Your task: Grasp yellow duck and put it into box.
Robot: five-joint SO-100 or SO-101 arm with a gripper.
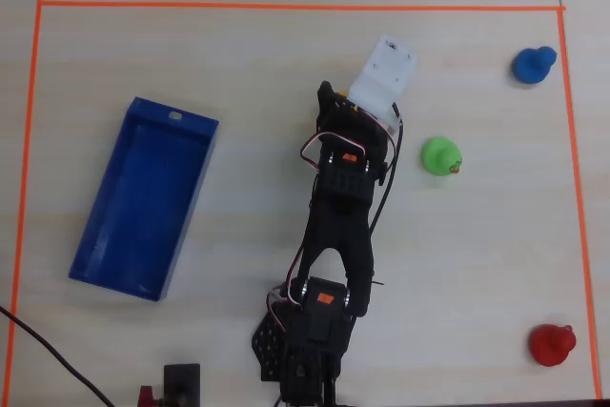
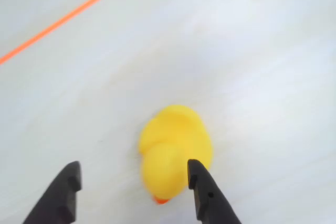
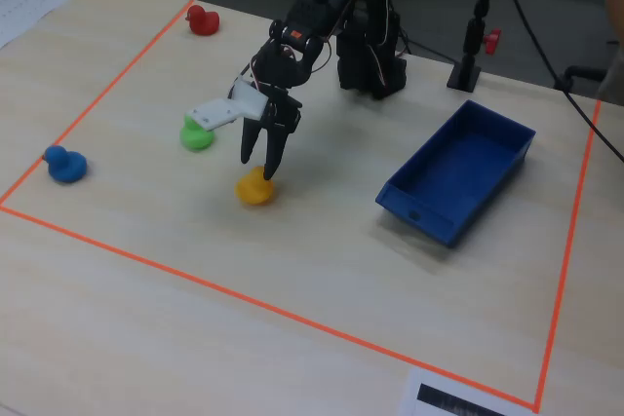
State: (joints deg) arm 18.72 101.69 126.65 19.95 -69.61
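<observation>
The yellow duck (image 2: 176, 145) sits on the pale table, its orange beak toward the camera in the wrist view. My gripper (image 2: 132, 163) is open just above it. The right finger (image 2: 202, 187) overlaps the duck's right side, and the left finger (image 2: 65, 187) stands well clear to its left. In the fixed view the gripper (image 3: 259, 167) points down with its tips just above the duck (image 3: 254, 189). In the overhead view the arm (image 1: 343, 188) and its white wrist mount hide the duck. The blue box (image 1: 143, 197) lies empty at the left, and at the right in the fixed view (image 3: 468, 168).
A green duck (image 1: 440, 155) sits close to the arm's right in the overhead view. A blue duck (image 1: 533, 65) is far right at the top and a red duck (image 1: 551, 344) at the bottom right. Orange tape (image 1: 286, 5) borders the work area.
</observation>
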